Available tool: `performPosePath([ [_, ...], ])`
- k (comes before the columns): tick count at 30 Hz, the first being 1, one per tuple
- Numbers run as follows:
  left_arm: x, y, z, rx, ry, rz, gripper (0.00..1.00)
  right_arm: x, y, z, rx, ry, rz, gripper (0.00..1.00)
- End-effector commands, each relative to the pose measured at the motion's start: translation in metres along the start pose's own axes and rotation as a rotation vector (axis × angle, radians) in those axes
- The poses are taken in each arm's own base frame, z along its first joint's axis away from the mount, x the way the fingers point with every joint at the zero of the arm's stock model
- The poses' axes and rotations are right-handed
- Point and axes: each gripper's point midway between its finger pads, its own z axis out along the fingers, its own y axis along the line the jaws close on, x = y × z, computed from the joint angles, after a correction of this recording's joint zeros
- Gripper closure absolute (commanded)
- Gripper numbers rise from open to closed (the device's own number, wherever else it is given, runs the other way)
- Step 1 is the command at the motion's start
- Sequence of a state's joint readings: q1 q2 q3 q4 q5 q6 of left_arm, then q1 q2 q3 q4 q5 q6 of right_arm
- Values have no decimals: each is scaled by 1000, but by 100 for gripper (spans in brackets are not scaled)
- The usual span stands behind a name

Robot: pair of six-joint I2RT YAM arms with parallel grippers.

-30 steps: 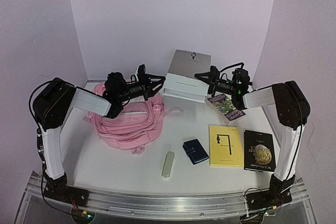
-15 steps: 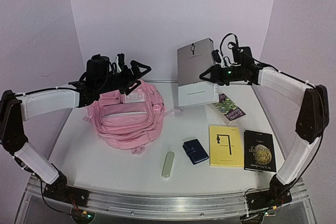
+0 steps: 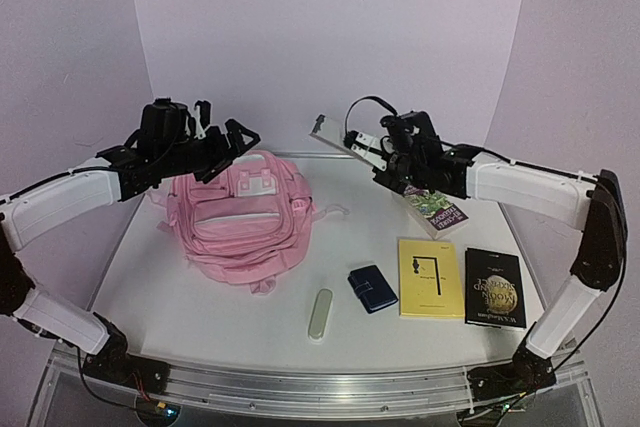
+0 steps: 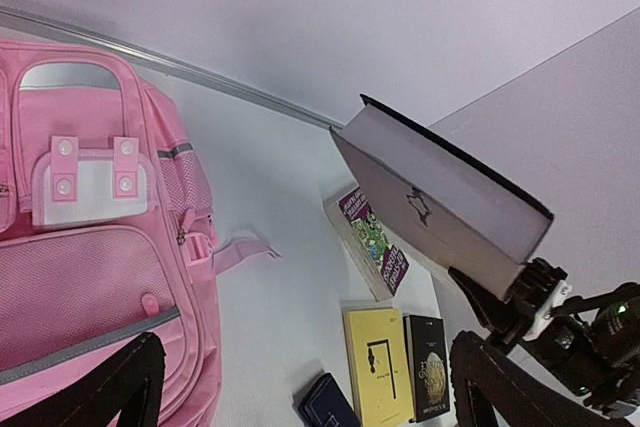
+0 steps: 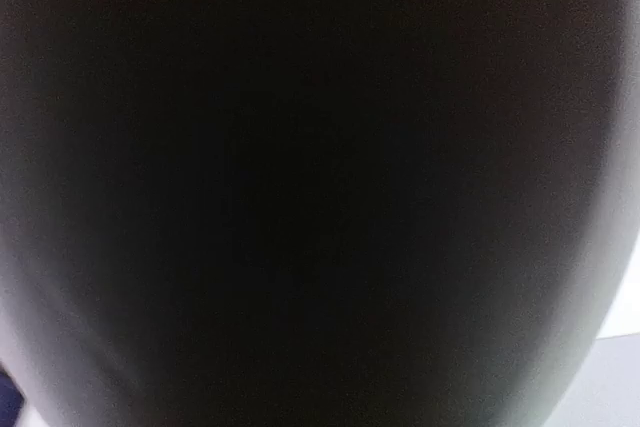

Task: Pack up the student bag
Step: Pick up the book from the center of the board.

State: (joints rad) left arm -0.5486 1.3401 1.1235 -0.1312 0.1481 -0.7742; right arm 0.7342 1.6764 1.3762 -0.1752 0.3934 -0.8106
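The student bag is a large pink backpack lying flat at the left rear of the table, front pockets up; the left wrist view shows it too. My left gripper hovers above the bag's top end, jaws wide open and empty. My right gripper is shut on the lower corner of a thick grey hardcover book, holding it tilted in the air right of the bag. The left wrist view shows that book clamped by the right gripper. The right wrist view is black, blocked by the book.
On the table's right half lie a purple-and-green paperback, a yellow book and a black book. A navy wallet and a pale green pencil case lie near the front middle. Walls stand close behind.
My left gripper has opened, let go of the grey book and moved left above the bag. My right arm has turned the grey book in the air and tilted it.
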Motion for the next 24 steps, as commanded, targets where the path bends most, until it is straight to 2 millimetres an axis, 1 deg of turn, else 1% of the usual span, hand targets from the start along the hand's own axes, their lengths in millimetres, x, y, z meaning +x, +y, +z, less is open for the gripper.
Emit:
performPosePath([
  [1,-15,-5,-17,21,-47,11,0,-27,-80,-29,499,-47,-182,80],
  [3,-16,-7,-18,27,-45,15,0,-40,-82,-38,617,-110,-234,79],
  [4,-16,-7,-18,25,-41,19,0,-47,-79,-39,662,-136,-300,79],
  [6,-15,-7,-17,23,-34,21,0,-56,-77,-44,762,-187,-371,80],
  [9,-15,-10,-17,41,-29,24,0,-65,-76,-56,877,-259,-398,81],
  [10,-15,-12,-17,50,-28,27,0,-67,-71,-56,886,-277,-412,81],
  [14,-15,-17,-20,71,-27,43,0,-74,-59,-61,897,-321,-432,81],
  [17,-13,-19,-23,90,-26,58,0,-77,-56,-61,886,-328,-417,80],
  [20,-7,-24,-26,126,-9,96,0,-71,-48,-55,787,-310,-371,79],
  [21,-6,-26,-28,140,0,116,0,-66,-40,-49,714,-292,-368,78],
  [22,-5,-28,-31,147,4,138,0,-62,-36,-47,665,-285,-350,78],
  [24,-1,-29,-35,157,14,189,0,-55,-28,-48,623,-288,-345,78],
])
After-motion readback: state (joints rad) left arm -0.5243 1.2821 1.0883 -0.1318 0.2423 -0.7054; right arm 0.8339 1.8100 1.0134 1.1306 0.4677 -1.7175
